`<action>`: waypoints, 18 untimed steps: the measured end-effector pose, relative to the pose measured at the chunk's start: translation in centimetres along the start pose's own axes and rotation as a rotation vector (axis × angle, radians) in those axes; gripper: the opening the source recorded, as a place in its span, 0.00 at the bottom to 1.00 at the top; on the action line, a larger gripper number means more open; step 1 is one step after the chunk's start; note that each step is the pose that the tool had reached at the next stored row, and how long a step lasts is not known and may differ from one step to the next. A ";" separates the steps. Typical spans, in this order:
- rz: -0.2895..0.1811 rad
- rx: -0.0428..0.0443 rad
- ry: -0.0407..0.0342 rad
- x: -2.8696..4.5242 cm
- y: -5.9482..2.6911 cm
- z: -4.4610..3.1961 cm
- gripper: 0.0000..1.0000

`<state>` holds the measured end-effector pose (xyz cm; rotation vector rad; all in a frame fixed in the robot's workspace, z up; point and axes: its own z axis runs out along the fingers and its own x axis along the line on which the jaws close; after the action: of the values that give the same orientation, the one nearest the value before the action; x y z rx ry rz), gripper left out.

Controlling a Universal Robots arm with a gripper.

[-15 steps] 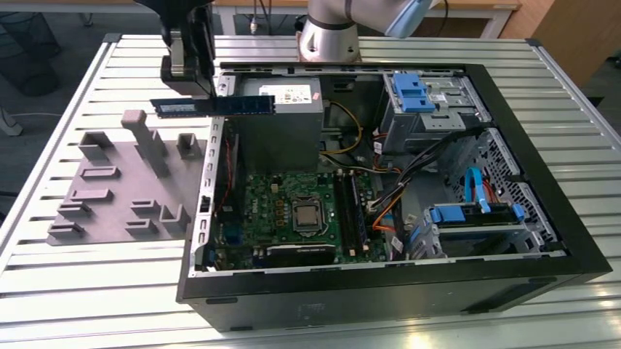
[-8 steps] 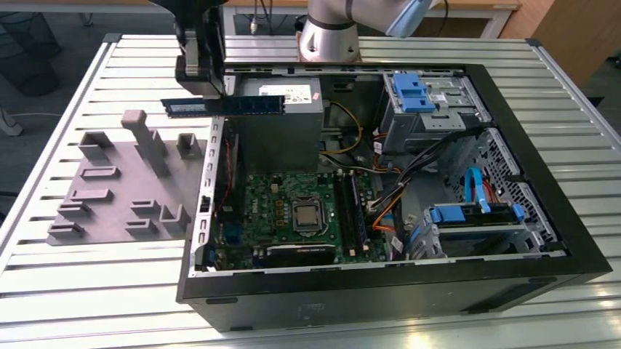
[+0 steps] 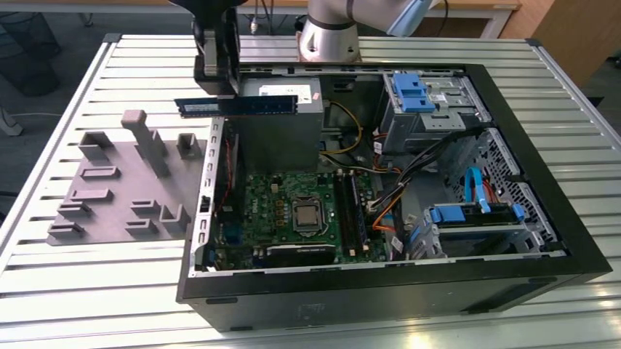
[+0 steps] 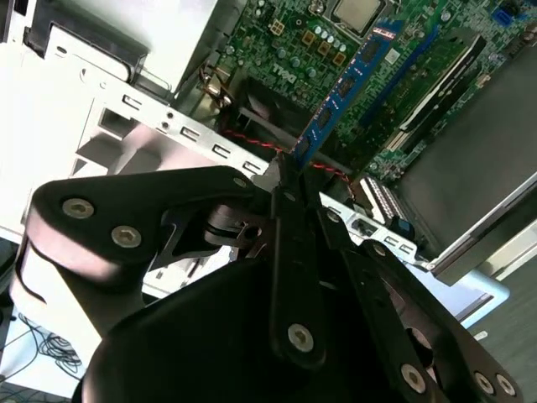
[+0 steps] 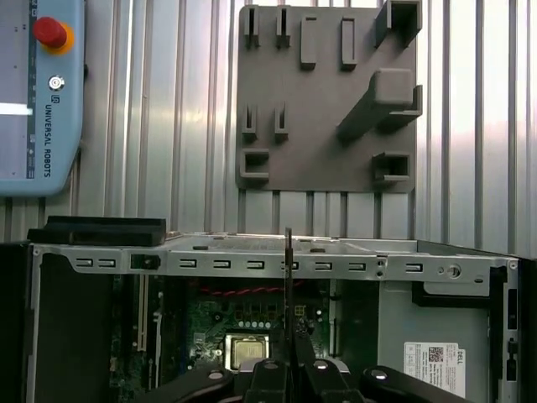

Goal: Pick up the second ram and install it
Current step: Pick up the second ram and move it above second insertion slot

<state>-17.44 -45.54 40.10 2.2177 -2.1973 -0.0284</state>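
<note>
The second ram (image 3: 243, 106) is a slim dark-blue stick held level in the air over the rim of the open computer case (image 3: 543, 240), at the exterior view's upper left. My gripper (image 3: 225, 96) is shut on it near its middle from above. In the second wrist view the ram (image 4: 344, 84) sticks out from between the black fingers (image 4: 289, 218) over the green motherboard (image 4: 294, 42). In the first wrist view the ram (image 5: 288, 285) appears edge-on as a thin line above the gripper (image 5: 288, 369). The long black slots (image 3: 350, 211) lie on the motherboard (image 3: 281, 203), lower and nearer the exterior camera.
A grey holder tray (image 3: 107, 196) with upright blocks lies on the slatted table on the exterior view's left. The grey power-supply box (image 3: 276, 123) sits just beneath the ram. Drive cages with blue clips (image 3: 417, 91) and loose cables (image 3: 388, 196) crowd the case's right half. A teach pendant (image 5: 42, 92) lies on the table.
</note>
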 end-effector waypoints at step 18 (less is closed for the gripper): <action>0.000 0.0000 0.0001 0.02 -2.17 -0.04 0.14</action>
<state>-15.28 -45.54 40.08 2.2176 -2.1973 -0.0283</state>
